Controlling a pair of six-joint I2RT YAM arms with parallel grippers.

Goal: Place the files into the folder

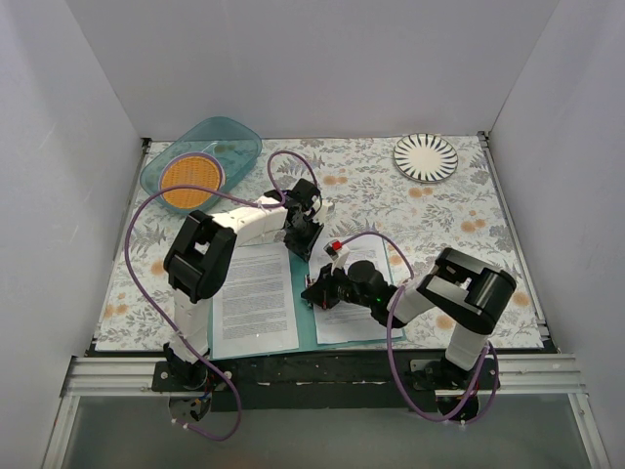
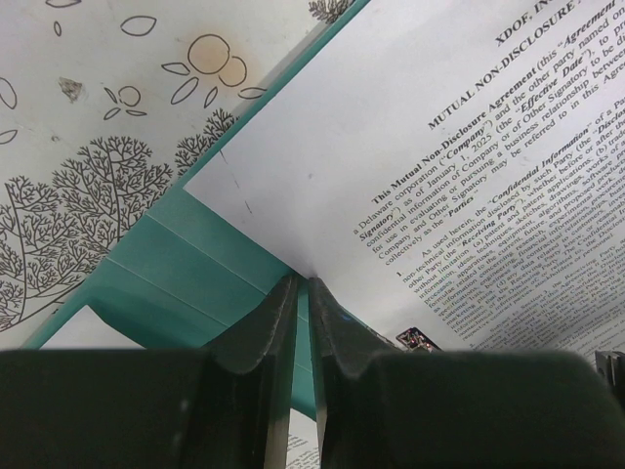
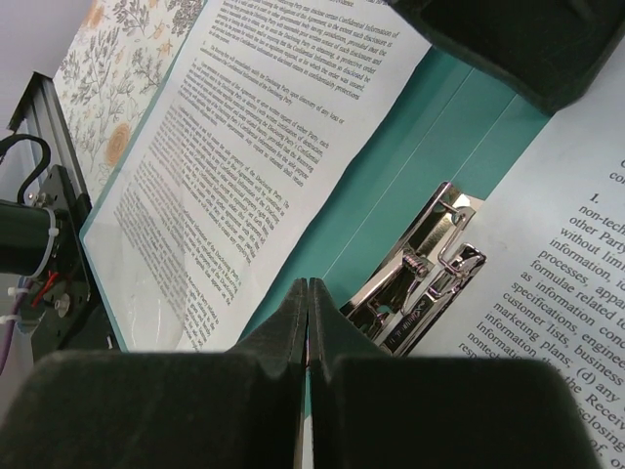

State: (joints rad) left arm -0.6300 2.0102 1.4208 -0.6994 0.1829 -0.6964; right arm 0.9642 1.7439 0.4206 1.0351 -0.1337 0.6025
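The teal folder (image 1: 305,327) lies open at the table's near edge, with one file (image 1: 252,298) on its left half and another file (image 1: 347,320) on its right half. My left gripper (image 1: 304,239) stands at the top of the spine. In the left wrist view the gripper (image 2: 303,281) shows only a thin slit, and its tips touch the left edge of the right-hand file (image 2: 391,127) over the folder (image 2: 186,259). I cannot see whether it pinches the sheet. My right gripper (image 1: 315,291) is shut and empty on the spine (image 3: 430,127), beside the metal clip (image 3: 420,269).
A translucent teal bowl (image 1: 200,156) holding an orange disc (image 1: 190,182) stands at the back left. A striped plate (image 1: 426,156) sits at the back right. A floral cloth (image 1: 439,220) covers the table, and white walls close it in on three sides.
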